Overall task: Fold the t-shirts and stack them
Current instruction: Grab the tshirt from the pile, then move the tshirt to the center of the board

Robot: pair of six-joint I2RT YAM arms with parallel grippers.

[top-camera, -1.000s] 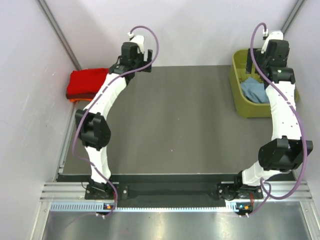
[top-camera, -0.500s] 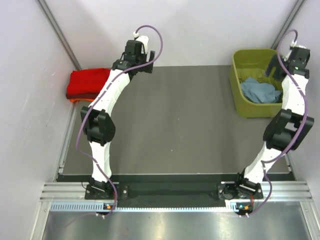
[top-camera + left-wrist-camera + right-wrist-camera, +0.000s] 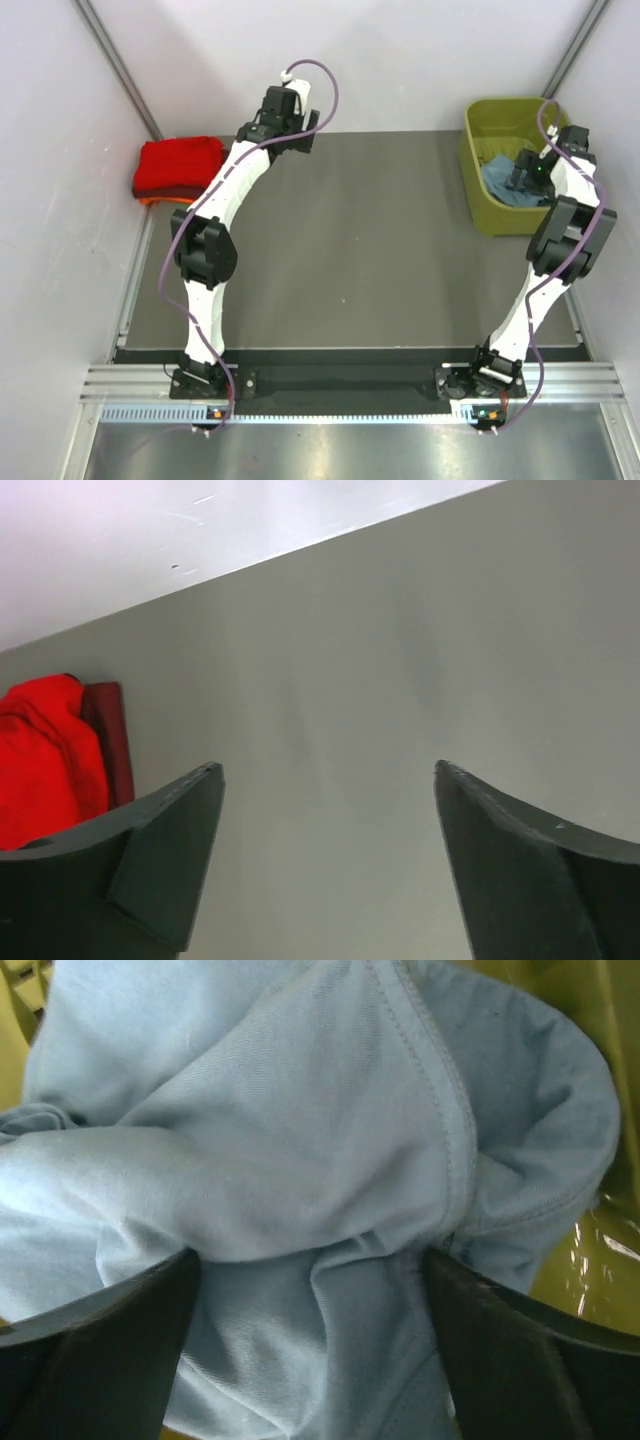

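Stack of red shirts sits at the desk's far left corner. The blue shirt lies crumpled in the basket at the far right corner. Left wrist: left jaws gape wide, empty, above bare desk. Right wrist: right jaws spread wide, straddling the blue shirt's folds, not clamped.

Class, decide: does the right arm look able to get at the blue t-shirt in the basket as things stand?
Probably yes. The right gripper hangs open just over the crumpled blue t-shirt inside the olive-green basket, with nothing between them.
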